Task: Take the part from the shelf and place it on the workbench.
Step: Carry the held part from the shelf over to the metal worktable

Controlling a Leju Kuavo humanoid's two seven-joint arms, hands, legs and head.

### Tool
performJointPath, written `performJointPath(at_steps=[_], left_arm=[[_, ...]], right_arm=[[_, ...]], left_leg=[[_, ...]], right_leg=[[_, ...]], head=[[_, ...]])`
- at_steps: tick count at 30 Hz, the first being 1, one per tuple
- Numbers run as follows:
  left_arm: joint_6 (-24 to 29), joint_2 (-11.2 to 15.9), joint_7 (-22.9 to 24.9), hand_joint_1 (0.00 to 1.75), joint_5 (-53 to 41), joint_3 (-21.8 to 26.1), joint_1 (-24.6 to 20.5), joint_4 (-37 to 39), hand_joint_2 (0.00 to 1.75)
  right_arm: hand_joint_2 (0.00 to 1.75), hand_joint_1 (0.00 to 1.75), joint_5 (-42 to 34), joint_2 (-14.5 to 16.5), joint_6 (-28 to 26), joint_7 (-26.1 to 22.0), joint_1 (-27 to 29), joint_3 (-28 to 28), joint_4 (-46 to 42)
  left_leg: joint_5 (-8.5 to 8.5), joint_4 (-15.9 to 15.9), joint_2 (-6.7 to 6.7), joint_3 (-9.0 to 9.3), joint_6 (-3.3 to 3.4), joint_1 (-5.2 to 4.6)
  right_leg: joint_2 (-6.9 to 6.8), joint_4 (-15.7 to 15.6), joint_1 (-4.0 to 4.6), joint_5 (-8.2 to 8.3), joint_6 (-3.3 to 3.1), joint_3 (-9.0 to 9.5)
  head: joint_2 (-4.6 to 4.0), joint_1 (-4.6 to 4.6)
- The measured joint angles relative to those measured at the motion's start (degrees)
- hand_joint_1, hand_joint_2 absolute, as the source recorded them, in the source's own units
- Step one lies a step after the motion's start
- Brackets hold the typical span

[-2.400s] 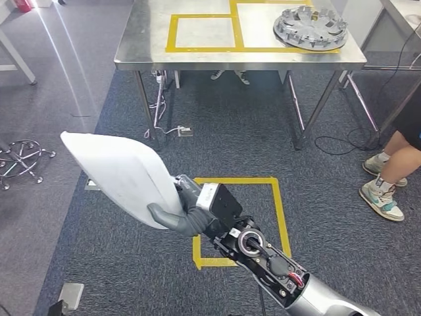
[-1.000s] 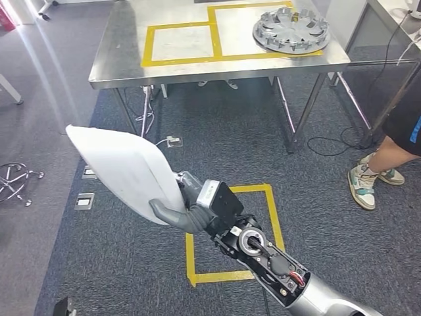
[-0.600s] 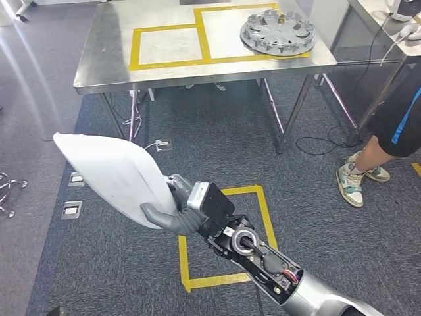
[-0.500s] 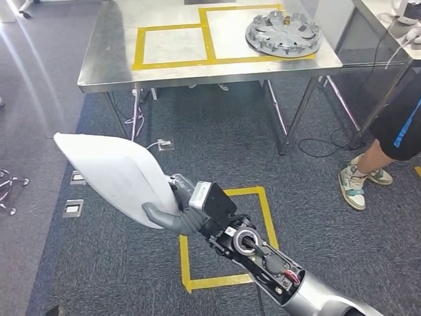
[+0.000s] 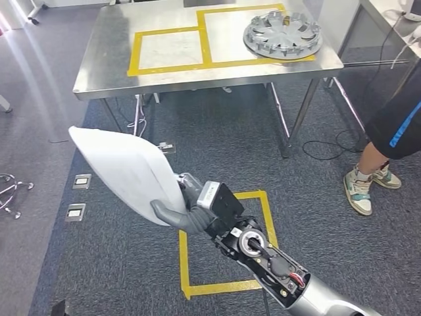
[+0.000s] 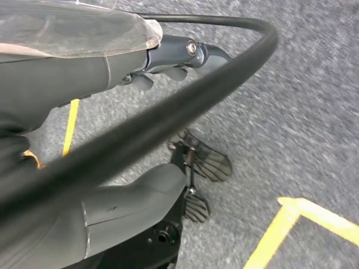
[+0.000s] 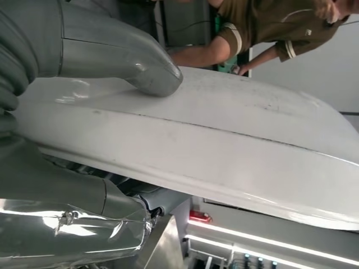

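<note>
The part is a large white curved panel [image 5: 124,171]. My right hand [image 5: 191,210] grips its near edge and holds it up over the carpet, left of centre in the head view. Up close in the right wrist view, the grey thumb [image 7: 127,56] presses on the top of the panel [image 7: 237,140] and the fingers lie under it. The steel workbench [image 5: 114,72] stands ahead, with an empty yellow-taped rectangle [image 5: 166,49] on its left half. My left hand [image 6: 84,73] hangs over the floor with its fingers apart, holding nothing.
A silver wheel cover [image 5: 282,34] lies in the workbench's right taped rectangle. A person's legs and sneakers [image 5: 365,191] stand at the right. A yellow taped square [image 5: 183,263] marks the carpet under my arm. Floor sockets [image 5: 79,181] and a chair base [image 5: 12,197] lie left.
The whole view has shifted as the camera moved; the workbench now sits a little nearer and more central. My right hand keeps the same hold on the white panel.
</note>
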Motion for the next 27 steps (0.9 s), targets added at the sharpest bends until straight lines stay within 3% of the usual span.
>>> performJointPath(at_steps=[2,3,4,5,7,9,10,14,15,17,18,19,20,21,22,23,25,27], left_arm=[[0.0,0.0,0.0,0.00,0.0,0.0,0.0,0.0,1.75],[0.0,0.0,0.0,0.00,0.0,0.0,0.1,0.0,1.75],[0.0,0.0,0.0,0.00,0.0,0.0,0.2,0.0,1.75],[0.0,0.0,0.0,0.00,0.0,0.0,0.3,0.0,1.75],[-0.1,0.1,0.0,0.00,-0.1,0.0,0.3,0.0,1.75],[-0.2,0.3,0.0,0.00,-0.2,0.0,0.2,0.0,1.75],[-0.2,0.3,0.0,0.00,-0.2,0.0,0.1,0.0,1.75],[-0.2,0.2,0.0,0.00,-0.2,0.0,0.1,0.0,1.75],[-0.2,0.2,0.0,0.00,-0.2,0.0,0.1,0.0,1.75],[-0.3,0.2,0.0,0.00,-0.3,0.0,0.2,0.0,1.75],[-0.3,0.2,0.0,0.00,-0.4,0.0,0.2,0.0,1.75],[-0.4,0.2,0.0,0.00,-0.6,0.0,0.2,0.0,1.75],[-0.5,0.1,0.0,0.00,-0.9,0.0,0.3,0.0,1.75],[-0.7,0.1,0.0,0.00,-1.2,0.0,0.3,0.0,1.75],[-0.8,0.0,0.0,0.00,-1.5,0.0,0.4,0.0,1.75],[-1.0,0.0,-0.1,0.00,-1.8,0.0,0.3,0.0,1.75],[-1.1,0.0,-0.1,0.00,-2.2,0.0,0.2,0.0,1.75],[-1.3,0.0,-0.1,0.00,-2.4,0.0,0.2,0.0,1.75]], right_arm=[[1.75,1.71,0.0,0.0,0.0,0.0,-0.1,0.0,0.0],[1.75,1.71,0.0,0.0,0.1,0.0,0.0,0.0,0.0],[1.75,1.71,0.0,0.0,0.1,0.0,0.1,0.0,0.1],[1.75,1.71,0.0,0.0,0.1,0.0,0.1,0.0,0.1],[1.75,1.71,0.0,0.0,0.0,0.0,0.1,0.0,0.1],[1.75,1.71,0.0,0.0,-0.1,0.0,0.1,0.0,0.1],[1.75,1.71,0.0,0.0,-0.2,0.0,0.1,0.0,0.0],[1.75,1.71,0.0,0.0,-0.2,0.0,0.2,-0.1,0.0],[1.75,1.71,0.0,0.0,-0.2,0.0,0.1,-0.1,0.0],[1.75,1.71,0.0,-0.1,-0.2,0.0,0.2,-0.1,0.0],[1.75,1.71,0.0,-0.2,-0.2,0.0,0.3,-0.1,0.0],[1.75,1.71,0.0,-0.4,-0.3,0.0,0.5,-0.1,0.0],[1.75,1.71,0.1,-0.6,-0.5,0.0,0.6,-0.1,0.0],[1.75,1.71,0.2,-0.8,-0.7,0.1,0.7,-0.1,0.0],[1.75,1.71,0.3,-1.0,-1.0,0.2,0.8,-0.2,-0.1],[1.75,1.71,0.4,-1.3,-1.2,0.2,0.8,-0.3,-0.2],[1.75,1.71,0.5,-1.7,-1.6,0.4,1.0,-0.7,-0.4],[1.75,1.71,0.6,-2.0,-1.9,0.5,1.2,-1.0,-0.8]], left_leg=[[-2.63,8.2,-0.04,-4.86,-0.09,-0.06],[-3.16,11.5,-0.04,-7.13,-0.05,-0.08],[-2.63,12.7,-0.05,-8.47,0.07,-0.10],[-1.03,11.6,-0.05,-8.56,0.30,-0.18],[3.69,4.2,-0.05,-5.82,1.15,-0.57],[6.30,-2.7,0.08,-2.86,1.94,-1.08],[6.47,-4.3,0.12,-2.17,2.24,-1.25],[5.65,-5.3,0.10,-0.67,3.17,-0.91],[5.46,-5.4,0.08,-0.19,3.41,-0.83],[4.97,-5.4,0.08,0.43,3.69,-0.83],[4.67,-5.4,0.07,0.71,3.70,-0.83],[4.32,-5.4,0.05,1.10,3.64,-0.81],[3.93,-5.4,0.02,1.58,3.54,-0.79],[3.50,-5.3,0.00,2.18,3.40,-0.75],[3.05,-5.4,-0.01,2.76,3.22,-0.71],[2.66,-5.4,-0.01,3.29,3.01,-0.69],[2.02,-5.3,0.03,3.74,2.42,-0.67],[1.72,-5.0,0.05,4.03,1.73,-0.65]], right_leg=[[-0.06,-0.1,0.20,-0.30,-0.52,0.34],[-0.02,-0.1,0.32,-0.50,-0.72,0.53],[0.05,-0.1,0.45,-0.75,-0.86,0.79],[0.13,-0.1,0.56,-1.03,-0.95,1.15],[0.28,-0.1,0.71,-1.66,-0.89,2.00],[0.38,-0.2,1.05,-2.41,-0.52,2.54],[0.40,-0.1,1.18,-2.59,-0.26,2.83],[0.21,1.8,1.26,-3.81,0.87,3.02],[0.14,4.0,1.15,-5.06,1.23,2.03],[0.05,11.4,0.83,-8.21,1.84,-1.92],[0.04,14.7,0.66,-9.24,2.05,-4.06],[0.02,16.4,0.50,-9.27,2.19,-5.58],[-0.01,16.0,0.34,-8.09,2.29,-6.12],[-0.06,13.5,0.22,-5.80,2.29,-5.65],[-0.14,9.5,0.15,-2.83,2.19,-4.55],[-0.22,5.9,0.21,-0.84,2.02,-3.50],[-0.37,1.4,0.49,0.68,1.28,-1.93],[-0.36,0.5,0.75,0.28,0.30,-1.19]], head=[[0.00,-0.86],[0.00,-1.13],[0.00,-1.39],[0.00,-1.65],[0.00,-2.15],[0.00,-2.52],[0.00,-2.55],[0.00,-2.02],[0.00,-1.74],[0.00,-1.18],[0.00,-0.92],[0.00,-0.70],[0.00,-0.46],[0.00,-0.20],[0.00,0.07],[0.00,0.25],[0.00,0.59],[0.00,0.54]])
